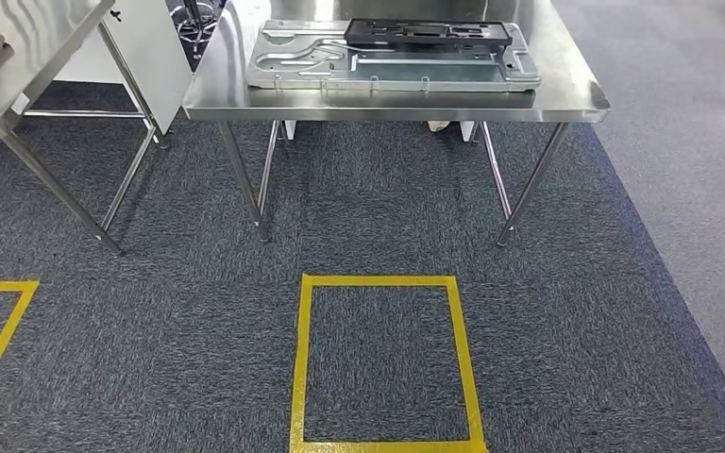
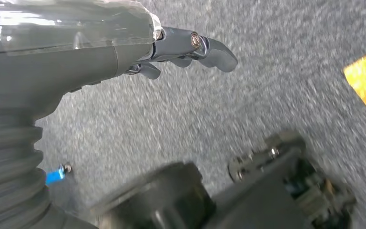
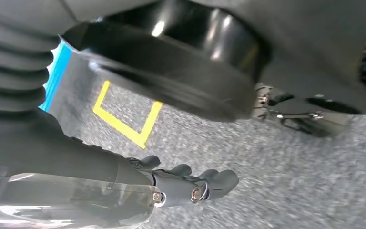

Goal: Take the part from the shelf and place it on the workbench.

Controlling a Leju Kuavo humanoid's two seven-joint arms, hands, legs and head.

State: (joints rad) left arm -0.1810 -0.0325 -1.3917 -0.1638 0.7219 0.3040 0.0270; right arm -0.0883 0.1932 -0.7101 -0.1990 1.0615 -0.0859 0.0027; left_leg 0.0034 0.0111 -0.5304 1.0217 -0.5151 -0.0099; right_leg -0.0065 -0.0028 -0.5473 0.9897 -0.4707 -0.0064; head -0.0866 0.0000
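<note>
We're seeing the flat black plastic part [image 1: 428,34] lying on the silver sheet-metal panel [image 1: 392,68] atop the stainless steel workbench [image 1: 566,90]; our left hand [image 2: 181,50] and right hand [image 3: 186,183] are hanging empty, fingers loosely extended.

Workbench [image 1: 217,90]: brushed, reflective steel. Tray [image 1: 293,71]: dull grey stamped metal. Part [image 1: 425,34]: matt black plastic. Carpet [image 1: 378,217]: rough grey weave.

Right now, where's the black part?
In the head view, the black part lies on the metal plate on the steel table straight ahead, beyond the yellow floor square.
</note>
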